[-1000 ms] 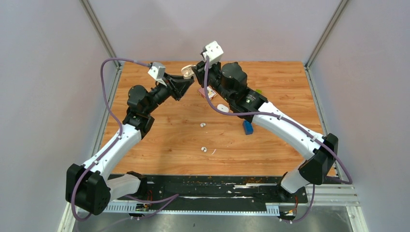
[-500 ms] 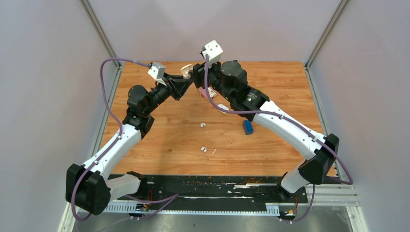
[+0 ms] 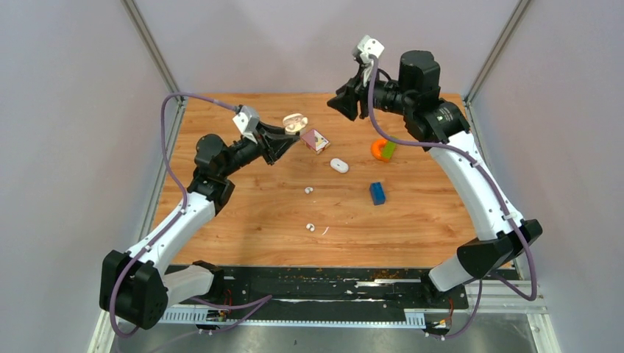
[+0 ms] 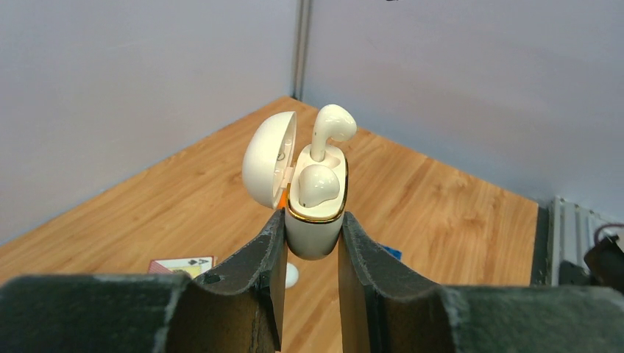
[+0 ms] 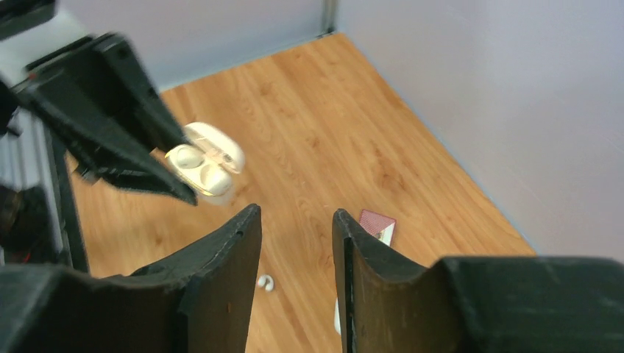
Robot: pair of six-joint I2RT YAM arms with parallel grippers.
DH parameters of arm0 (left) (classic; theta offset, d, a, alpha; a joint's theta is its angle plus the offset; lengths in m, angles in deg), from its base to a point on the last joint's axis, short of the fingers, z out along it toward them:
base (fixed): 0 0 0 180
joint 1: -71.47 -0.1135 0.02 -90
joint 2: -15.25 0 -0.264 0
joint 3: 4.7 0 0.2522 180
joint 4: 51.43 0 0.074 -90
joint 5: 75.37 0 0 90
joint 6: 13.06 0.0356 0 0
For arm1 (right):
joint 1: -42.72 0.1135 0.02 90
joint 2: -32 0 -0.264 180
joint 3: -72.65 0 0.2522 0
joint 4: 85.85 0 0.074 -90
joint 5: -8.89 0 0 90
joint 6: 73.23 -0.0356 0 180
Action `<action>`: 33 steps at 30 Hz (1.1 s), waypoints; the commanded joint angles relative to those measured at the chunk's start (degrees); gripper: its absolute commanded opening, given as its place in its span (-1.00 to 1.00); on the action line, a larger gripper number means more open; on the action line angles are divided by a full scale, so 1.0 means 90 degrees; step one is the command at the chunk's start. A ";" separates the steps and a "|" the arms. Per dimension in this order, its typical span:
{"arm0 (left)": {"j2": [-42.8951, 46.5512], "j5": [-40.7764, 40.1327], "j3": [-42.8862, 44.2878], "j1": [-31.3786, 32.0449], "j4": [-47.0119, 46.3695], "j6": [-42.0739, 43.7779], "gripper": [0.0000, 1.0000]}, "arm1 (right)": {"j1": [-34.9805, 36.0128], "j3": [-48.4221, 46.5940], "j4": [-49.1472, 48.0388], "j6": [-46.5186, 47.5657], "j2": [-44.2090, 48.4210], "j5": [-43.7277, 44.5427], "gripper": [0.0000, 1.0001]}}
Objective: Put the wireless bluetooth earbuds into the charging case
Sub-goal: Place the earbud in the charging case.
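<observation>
off the case (image 4: 315, 220) now, right hand (image 5: 296, 215)

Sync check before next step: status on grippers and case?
Left gripper shut on charging case, lid open, held aloft. Right gripper open, empty, apart. One earbud seated, second earbud standing proud. Nothing blocking.

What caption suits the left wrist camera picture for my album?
The left fingers clamp the open charging case, one earbud poking up from its socket.

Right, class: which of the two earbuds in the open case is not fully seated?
The far earbud, in the socket away from the left gripper: it stands tall out of the charging case, while the near earbud lies sunk in its socket.
</observation>
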 commanded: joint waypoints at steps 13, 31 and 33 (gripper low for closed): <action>0.0553 0.1905 -0.0577 -0.0039 0.0301 0.1100 -1.00 | 0.1502 -0.0142 0.3591 0.5778 0.0155 -0.0915 -0.52; 0.0653 0.2119 -0.0543 0.0009 0.0799 0.1598 -1.00 | 0.1735 -0.0241 0.3463 0.6275 0.0126 -0.0381 -0.43; 0.0655 0.2116 -0.0545 0.0009 0.0800 0.1593 -1.00 | 0.1736 -0.0382 0.3503 0.6244 0.0016 -0.0364 -0.42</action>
